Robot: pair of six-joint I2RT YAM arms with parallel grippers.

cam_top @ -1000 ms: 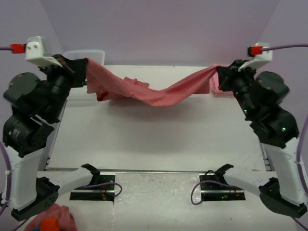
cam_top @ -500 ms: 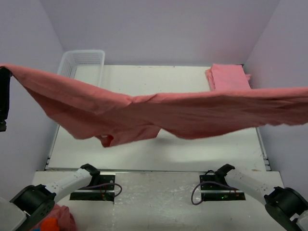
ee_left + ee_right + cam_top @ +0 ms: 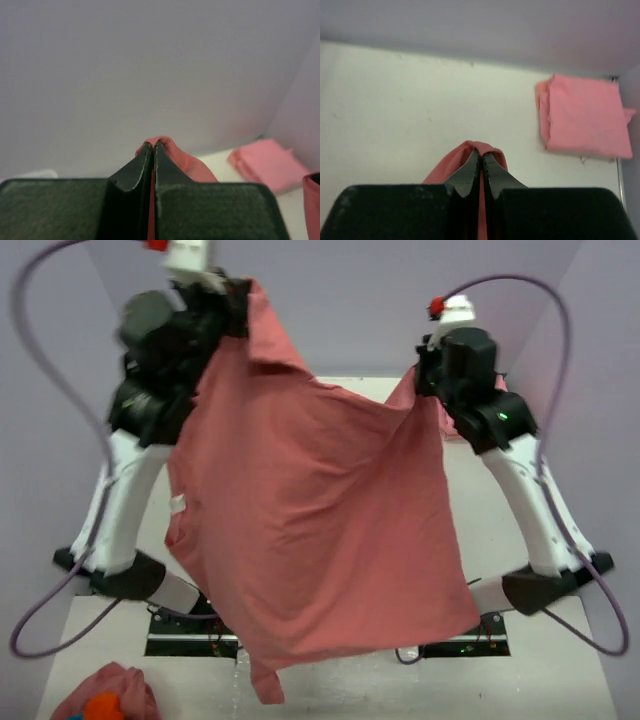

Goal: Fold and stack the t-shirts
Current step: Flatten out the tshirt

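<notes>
**Skewed hang risks a bunched lay-down**

Both tools are clamped shut on cloth: the left tool (image 3: 152,145) and the right tool (image 3: 481,152) each pinch only a thin fold of the raised t-shirt (image 3: 310,530). The shirt hangs in the air, nearer to me than the folded t-shirt (image 3: 582,115) and to its left.

I judge three risks:
- Either thin pinch could slip under the hanging weight.
- The left tool sits higher, so the cloth hangs crooked and could land creased.
- The right tool is near the folded t-shirt, so a low sweep could drag it off square.

My count is two tools, one held shirt and one folded pile, which may hold more than one shirt. One pink lump (image 3: 105,695) lies well apart from that pile.
</notes>
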